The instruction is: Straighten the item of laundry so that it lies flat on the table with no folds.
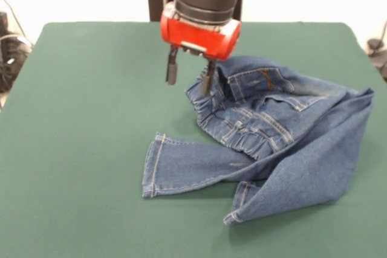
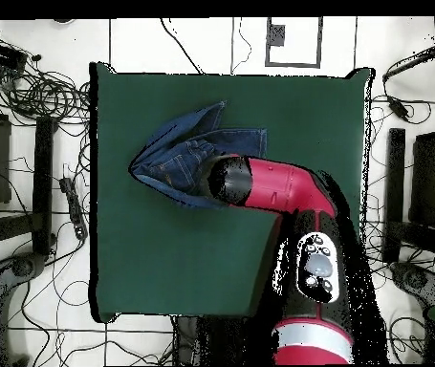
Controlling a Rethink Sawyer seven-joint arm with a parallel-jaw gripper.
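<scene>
The item of laundry (image 1: 284, 149), small blue jeans, lies crumpled on the right half of the green table (image 1: 78, 137). Its gathered waistband is bunched up in the middle. One leg is folded over to the right, and the other stretches left with its hem flat. My gripper (image 1: 190, 77) hangs open at the waistband's far left edge. One of its fingers (image 1: 208, 81) is above the denim and the other stands over bare cloth. From overhead, the jeans (image 2: 175, 153) lie folded in a wedge, and my arm (image 2: 278, 186) hides the gripper and part of them.
Green table cloth (image 2: 192, 268) spreads wide around the jeans. Off the table lie cables (image 2: 30, 91) and stands (image 2: 44, 182) on the floor. A dark object (image 1: 9, 52) sits beyond the table's left edge in the front view.
</scene>
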